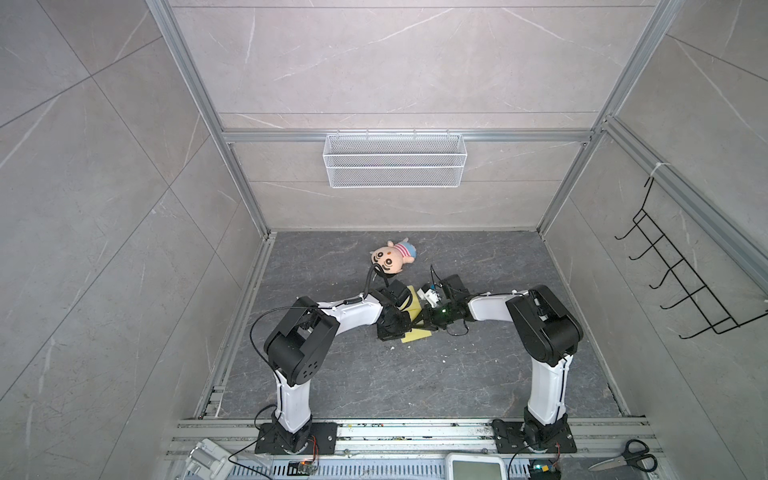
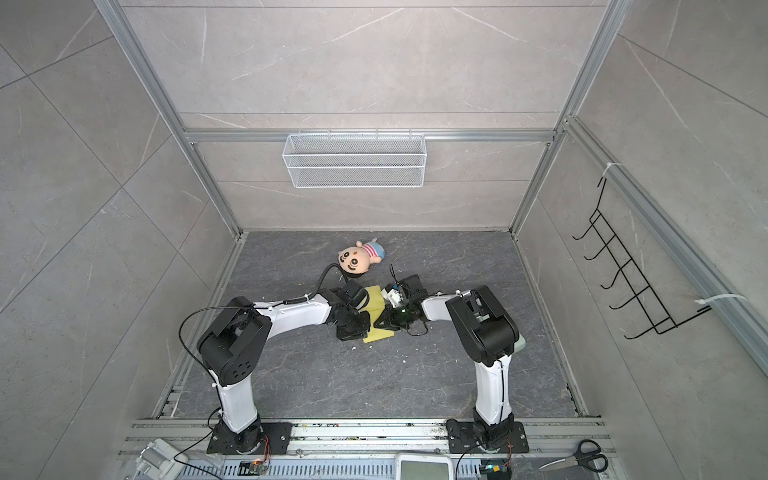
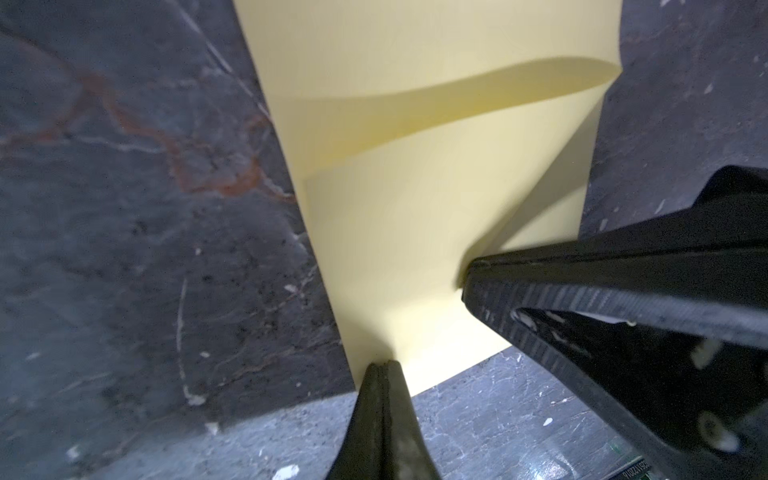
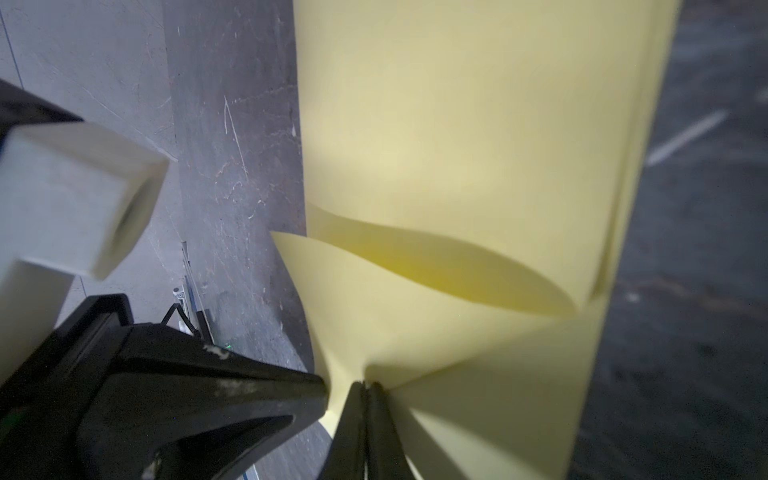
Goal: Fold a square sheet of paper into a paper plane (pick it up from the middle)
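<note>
The square sheet of paper [image 1: 415, 311] [image 2: 374, 302] is pale yellow and lies mid-floor between my two arms, mostly hidden under the wrists in both top views. In the left wrist view the paper [image 3: 415, 232] has one flap curled up and over. My left gripper [image 3: 384, 365] is shut, its tips resting on the sheet near its edge. My right gripper [image 4: 365, 384] is shut on a pinch of the paper [image 4: 478, 145], with creases fanning out from its tips. It also shows as the black right gripper [image 3: 471, 272] in the left wrist view. No paper plane is in view.
A plush doll [image 1: 392, 257] [image 2: 359, 259] lies just behind the grippers. A white wire basket [image 1: 395, 160] hangs on the back wall. A black hook rack [image 1: 685, 286] is on the right wall. Scissors [image 1: 631, 457] lie at the front right. White crumbs dot the dark floor.
</note>
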